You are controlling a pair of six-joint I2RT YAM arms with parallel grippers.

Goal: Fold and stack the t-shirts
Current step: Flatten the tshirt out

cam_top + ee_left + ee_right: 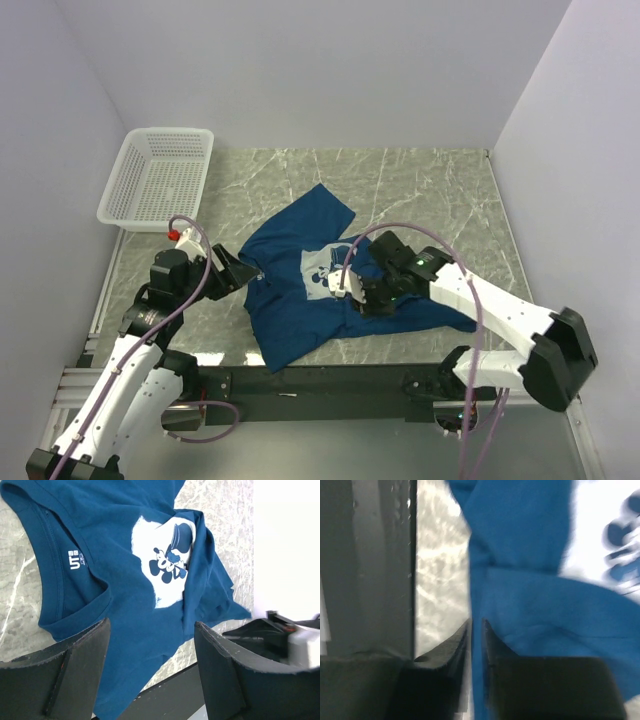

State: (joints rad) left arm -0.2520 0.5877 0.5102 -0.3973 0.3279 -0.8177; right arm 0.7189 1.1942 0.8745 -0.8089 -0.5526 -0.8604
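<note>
Navy t-shirt (290, 320) lies rumpled, print up, toward 6 o'clock on the desk (440, 200), so flattening looks the step in hand: left hand (232, 272) hovers released at its 9 o'clock collar, right hand (362, 293) nearly clenched near its print, grasp impossible to tell; next, a firm pinch and outward spread

The bench (430, 190) has a grey-green marble-pattern top with pale veins. A white plastic mesh basket (160, 180), rectangular and upright, stands at the far left corner of the bench; its left side appears to overhang the bench edge. Plain pale walls (320, 70) enclose the left, far and right sides. A black rail (330, 380) runs along the near bench edge.
</note>
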